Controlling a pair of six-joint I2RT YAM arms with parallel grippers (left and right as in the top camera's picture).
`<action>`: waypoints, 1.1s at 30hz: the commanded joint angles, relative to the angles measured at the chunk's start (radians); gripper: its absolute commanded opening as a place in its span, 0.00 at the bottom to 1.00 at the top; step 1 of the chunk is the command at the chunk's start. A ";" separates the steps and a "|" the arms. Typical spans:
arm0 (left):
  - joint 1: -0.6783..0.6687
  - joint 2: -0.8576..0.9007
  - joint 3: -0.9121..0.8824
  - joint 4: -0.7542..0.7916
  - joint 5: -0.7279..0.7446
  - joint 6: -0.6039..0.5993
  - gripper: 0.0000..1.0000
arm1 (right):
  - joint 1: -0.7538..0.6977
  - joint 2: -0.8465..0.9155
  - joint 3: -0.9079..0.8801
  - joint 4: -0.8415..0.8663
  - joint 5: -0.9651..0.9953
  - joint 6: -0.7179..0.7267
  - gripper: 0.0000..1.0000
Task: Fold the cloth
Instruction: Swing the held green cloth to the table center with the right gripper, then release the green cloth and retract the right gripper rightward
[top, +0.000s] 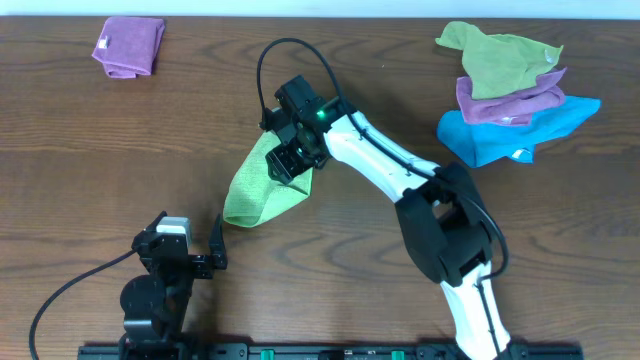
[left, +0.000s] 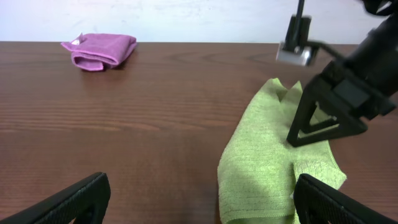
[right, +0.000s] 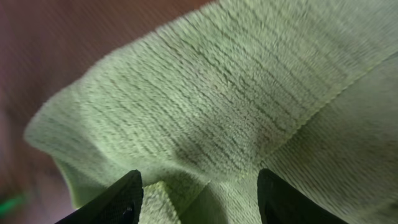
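Two arms over a dark wooden table (top: 100, 150). Nearest the base end: left gripper (top: 190, 228), raised well off the table and spread wide, gripping nothing, just short of the cloth's near tip. Then the cloth (top: 255, 190) itself, bright lime green, lying about mid-table in a rumpled wedge, with the narrow rounded end toward the left gripper and the wider end further back. Looks doubled over on itself along one side, honestly can't tell how tidy. Right at that wider far end: right gripper (top: 293, 160), reaching in from the right, nose down on the fabric. From the wrist view, partly closed with a ridge of green bunched up between the fingers (right: 124, 199), so clamped on the cloth, pretty much. Further back, far left corner: a small folded purple cloth (top: 130, 45), well apart from everything else. Far right corner: a messy pile of three more, with a dull olive-green cloth (top: 495, 55) at the back, another purple one (top: 510, 100) in the middle, and a blue cloth (top: 520, 130) at the front, all overlapping.
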 joint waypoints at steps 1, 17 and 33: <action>-0.004 -0.006 -0.024 -0.006 -0.015 -0.011 0.95 | -0.003 0.025 0.000 0.010 -0.010 0.030 0.60; -0.004 -0.006 -0.024 -0.006 -0.015 -0.011 0.95 | -0.003 0.055 0.020 0.038 -0.032 0.119 0.20; -0.004 -0.006 -0.024 -0.006 -0.015 -0.011 0.95 | 0.043 0.054 0.257 0.389 -0.444 0.264 0.06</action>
